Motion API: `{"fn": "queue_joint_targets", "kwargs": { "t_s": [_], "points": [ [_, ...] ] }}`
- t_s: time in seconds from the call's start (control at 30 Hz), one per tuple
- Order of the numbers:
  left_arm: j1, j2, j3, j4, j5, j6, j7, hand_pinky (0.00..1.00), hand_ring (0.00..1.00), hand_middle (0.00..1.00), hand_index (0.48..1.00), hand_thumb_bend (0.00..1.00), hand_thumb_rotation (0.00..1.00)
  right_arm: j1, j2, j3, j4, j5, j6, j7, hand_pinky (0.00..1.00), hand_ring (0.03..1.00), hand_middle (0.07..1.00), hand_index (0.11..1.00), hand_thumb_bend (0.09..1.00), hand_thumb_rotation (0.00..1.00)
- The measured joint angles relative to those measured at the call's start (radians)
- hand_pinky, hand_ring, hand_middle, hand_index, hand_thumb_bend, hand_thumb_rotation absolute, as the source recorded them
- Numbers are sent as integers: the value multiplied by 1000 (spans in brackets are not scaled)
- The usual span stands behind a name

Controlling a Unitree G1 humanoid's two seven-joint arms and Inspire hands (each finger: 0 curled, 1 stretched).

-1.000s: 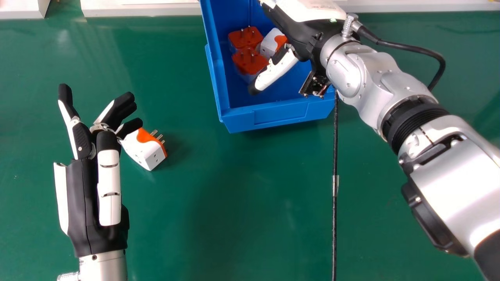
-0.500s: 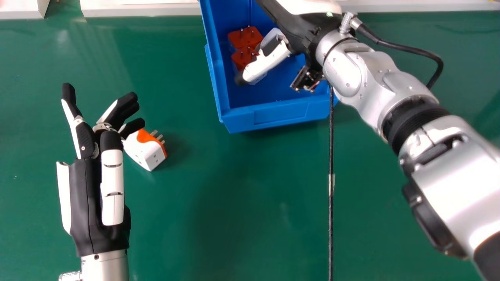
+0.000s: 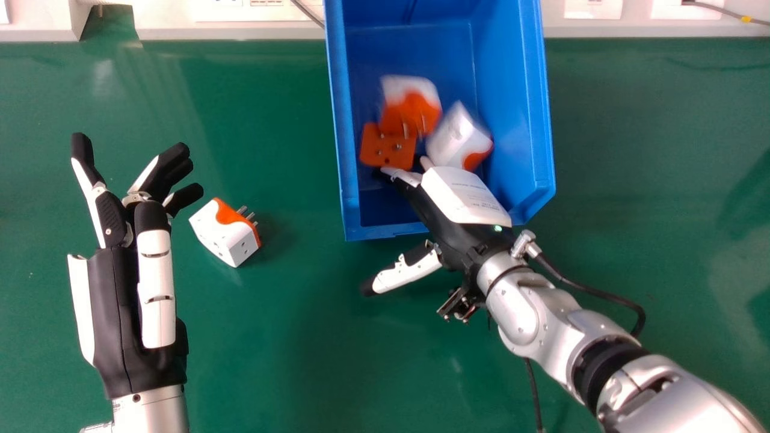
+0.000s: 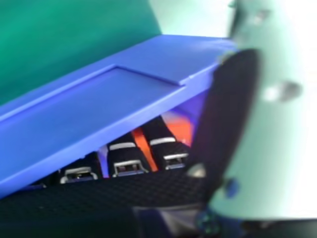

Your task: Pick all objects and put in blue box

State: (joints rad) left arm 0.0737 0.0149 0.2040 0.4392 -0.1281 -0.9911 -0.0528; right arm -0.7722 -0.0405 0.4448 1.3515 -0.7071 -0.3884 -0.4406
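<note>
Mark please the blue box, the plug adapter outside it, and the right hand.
Blue box [image 3: 508,90], head view: inside of its right wall.
Plug adapter [image 3: 218,234] outside, head view: its white body.
Right hand [image 3: 463,195], head view: white plate on its back.

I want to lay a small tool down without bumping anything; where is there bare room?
Bare green table lies between the loose adapter and the blue box, and right of the box. The box's far end is free too. Crowded: its middle and near end, with three adapters and the right hand.

no legible txt, nos., signs
</note>
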Motion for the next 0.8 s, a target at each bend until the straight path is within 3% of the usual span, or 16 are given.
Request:
{"fn": "queue_joint_targets", "kwargs": {
  "t_s": [0.23, 0.8],
  "points": [
    [-1, 2, -1, 1, 0, 0, 0, 760, 820, 817, 781, 475, 887, 68, 9, -4, -34, 4, -21, -138, 634, 715, 800, 822, 964, 268],
    [-1, 2, -1, 5, 0, 0, 0, 761, 820, 818, 780, 469, 886, 193, 22, 2, -104, 0, -44, -323, 629, 755, 813, 829, 966, 289]
  ]
}}
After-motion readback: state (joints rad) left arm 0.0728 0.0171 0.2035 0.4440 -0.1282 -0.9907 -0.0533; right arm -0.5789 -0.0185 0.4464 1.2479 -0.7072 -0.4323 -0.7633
